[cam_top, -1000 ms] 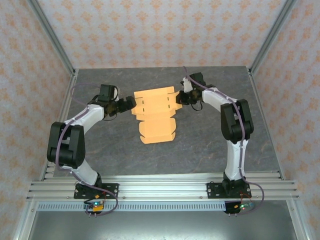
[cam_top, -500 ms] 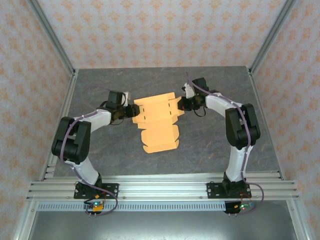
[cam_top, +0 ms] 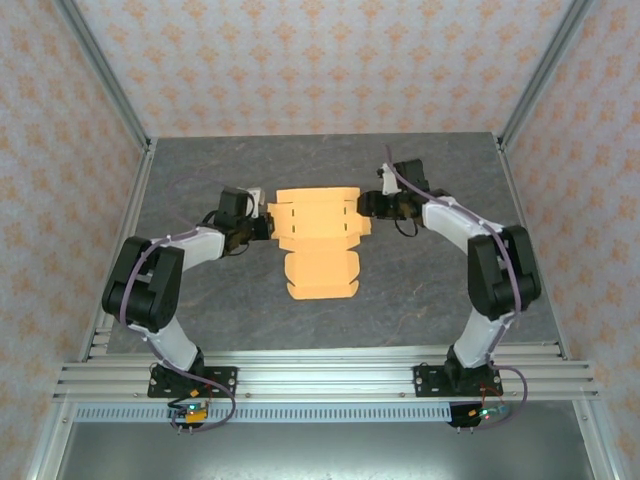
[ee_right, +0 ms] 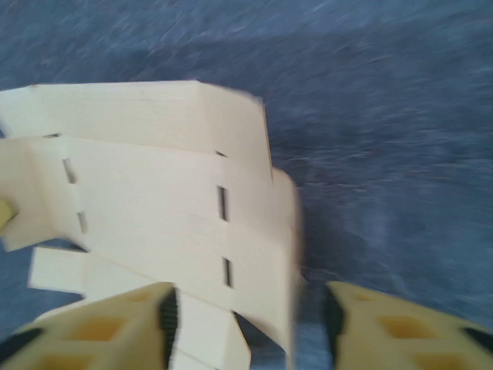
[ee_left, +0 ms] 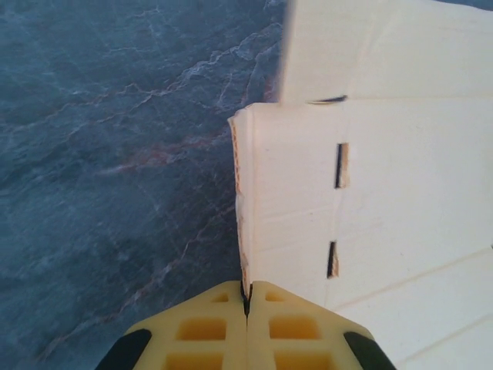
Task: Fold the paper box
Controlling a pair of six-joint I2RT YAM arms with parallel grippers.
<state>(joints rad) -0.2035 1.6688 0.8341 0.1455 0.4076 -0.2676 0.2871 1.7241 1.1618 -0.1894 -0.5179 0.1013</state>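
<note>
While the left gripper [cam_top: 265, 226] pinches the plain tan paper box [cam_top: 318, 235] at its 9 o'clock edge — fingers pressed together on the sheet — the right gripper [cam_top: 368, 204], at 2 o'clock, stands spread around the opposite edge, mid-way across the table [cam_top: 430, 290].

Top view looks down — close wrist views share the paper box [cam_top: 318, 238].

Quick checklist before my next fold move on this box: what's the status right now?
1. Left tool shut on the paper box at its left edge: ok.
2. Right tool open, jaws apart: ok.
3. Right tool free of the box: cannot tell; the box's right edge sits between the open jaws.
4. Box lying flat on the table: mostly; its left edge is held up.
5. Arms on opposite sides of the box, not crossing: ok.
</note>
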